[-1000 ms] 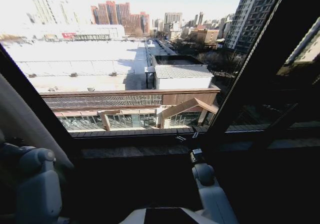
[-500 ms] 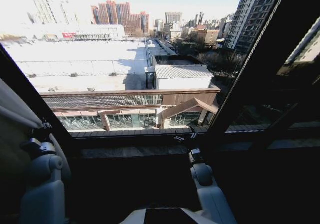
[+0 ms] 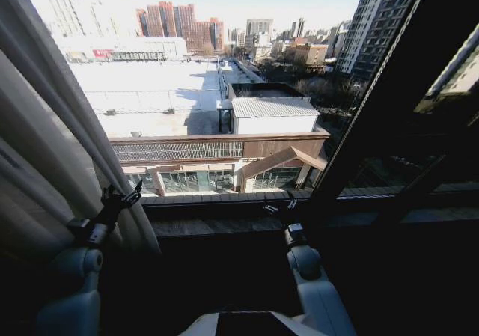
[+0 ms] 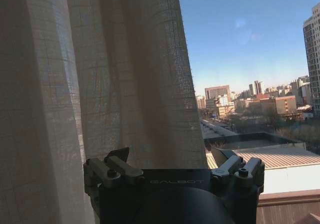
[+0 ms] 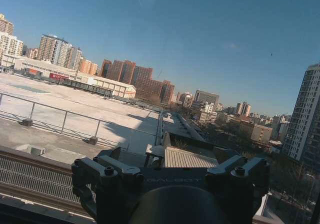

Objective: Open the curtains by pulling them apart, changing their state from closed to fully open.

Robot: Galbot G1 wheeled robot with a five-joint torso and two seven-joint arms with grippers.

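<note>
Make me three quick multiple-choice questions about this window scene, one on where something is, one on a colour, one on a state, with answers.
1. Where does the curtain hang?
A. robot's left side
B. robot's right side
C. across the middle

2. What colour is the curtain?
A. dark red
B. cream-white
C. green

3. How are the left gripper's jaws?
A. open, empty
B. shut on a cup
C. shut on a rope

Answers: 1 A, folds fill the head view's left edge. 2 B, pale sheer fabric. 3 A, jaws spread beside the fabric; the right gripper waits open near the sill.

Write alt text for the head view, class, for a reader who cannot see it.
A pleated sheer curtain covers the window's left edge, with the left end effector, fingers open, raised at its hem. The right end effector rests low by the window sill, before a sunlit city.
</note>
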